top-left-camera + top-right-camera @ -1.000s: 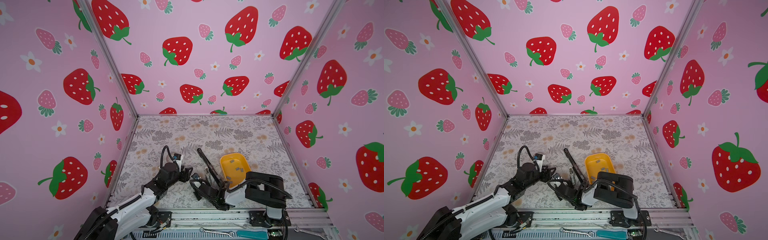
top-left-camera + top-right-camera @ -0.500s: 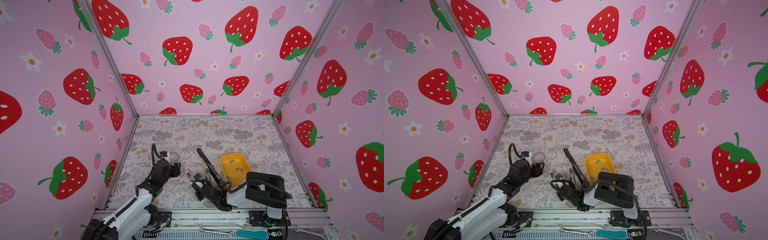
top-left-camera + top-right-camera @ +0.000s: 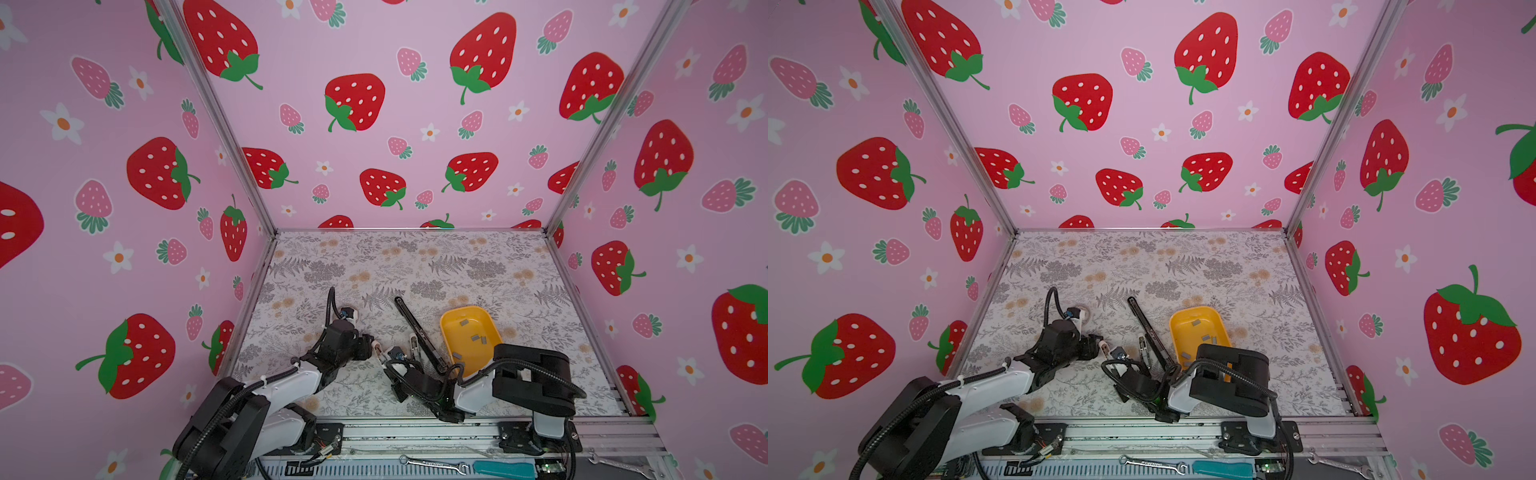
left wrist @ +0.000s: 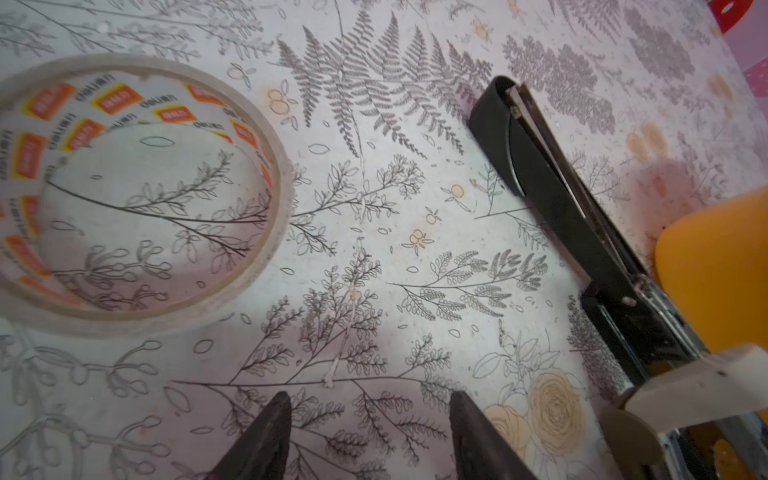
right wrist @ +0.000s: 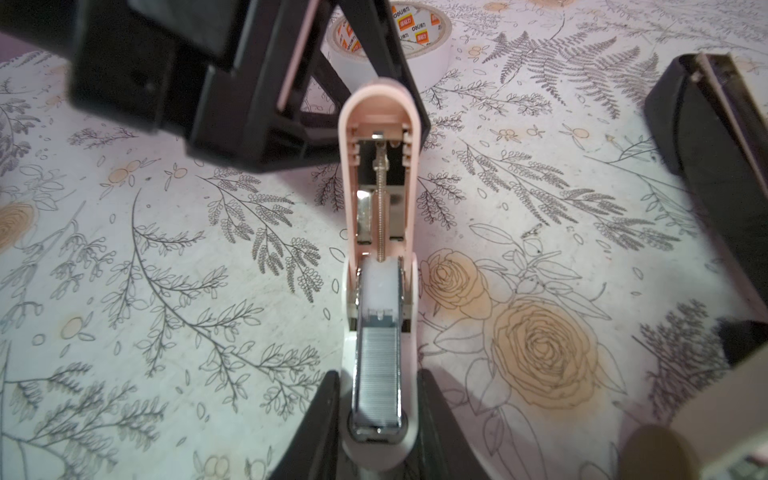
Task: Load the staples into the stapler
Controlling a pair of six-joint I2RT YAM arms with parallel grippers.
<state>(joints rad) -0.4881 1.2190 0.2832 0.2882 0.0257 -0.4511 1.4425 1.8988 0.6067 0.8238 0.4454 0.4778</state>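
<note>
The right gripper (image 5: pixel 376 386) is clamped narrow on the base of the opened pink stapler (image 5: pixel 409 216), with a strip of staples (image 5: pixel 376 357) already lying inside it. Spare strips (image 3: pixel 464 321) sit in the yellow tray (image 3: pixel 446 332). The left gripper (image 4: pixel 370 401) stands half-wide and empty by the lid (image 5: pixel 380 104). The strips look light, slick and brittle, so they are best pinched by their long sides.

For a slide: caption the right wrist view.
Right gripper clamps open pink stapler; staples already loaded inside.

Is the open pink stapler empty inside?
No, the right wrist view shows a grey strip of staples lying in the channel of the pink stapler.
</note>
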